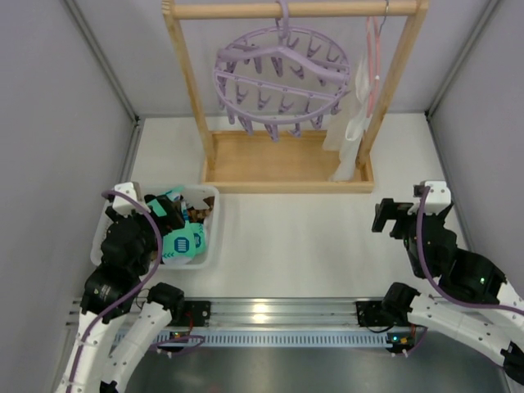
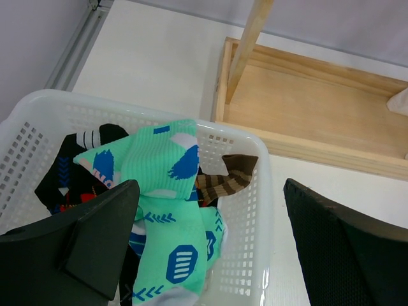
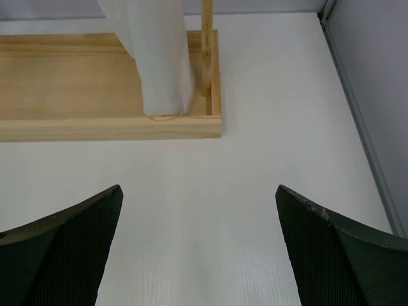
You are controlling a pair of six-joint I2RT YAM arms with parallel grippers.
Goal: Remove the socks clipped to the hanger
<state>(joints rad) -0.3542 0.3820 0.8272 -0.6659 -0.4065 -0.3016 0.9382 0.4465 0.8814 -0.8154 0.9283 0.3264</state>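
My left gripper (image 2: 211, 191) hangs with its 2 fingers wide apart, holding nothing, right above the white basket (image 2: 252, 255) at the lower left of the top view. The socks (image 2: 167, 191) lie heaped inside it, mint-green on top and a brown-striped 1 against the far wall. My right gripper (image 3: 199, 191) is likewise spread, over the tabletop (image 3: 210, 217) at the right. The lilac hanger (image 1: 278, 85) hangs from the wooden frame (image 1: 278, 160) at upper centre.
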